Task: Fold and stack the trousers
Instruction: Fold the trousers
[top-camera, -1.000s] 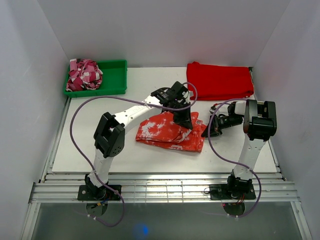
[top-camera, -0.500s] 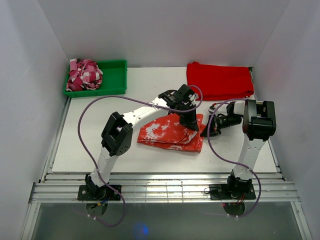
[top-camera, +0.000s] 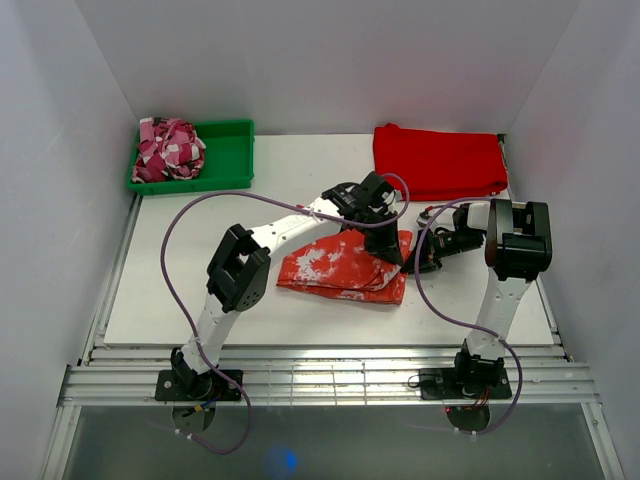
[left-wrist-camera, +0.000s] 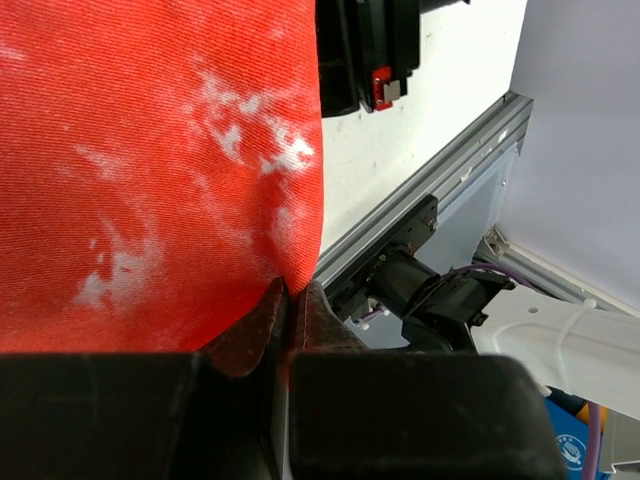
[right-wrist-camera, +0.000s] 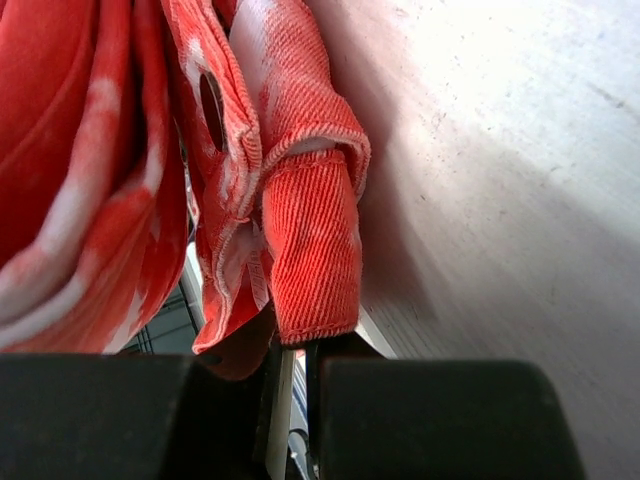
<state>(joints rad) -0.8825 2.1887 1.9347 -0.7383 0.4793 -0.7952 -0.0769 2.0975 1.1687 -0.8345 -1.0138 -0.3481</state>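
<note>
My left gripper is pressed almost together on the right edge of the trousers, with cloth nipped between its tips. My right gripper, just right of the trousers, is closed on a ribbed hem. The trousers lie folded on the table. Past their edge a blue sticker shows — too blurred to read. Behind them to the right lies a plain red folded cloth. Behind them to the left sits a green tray holding a pink patterned bundle.
</note>
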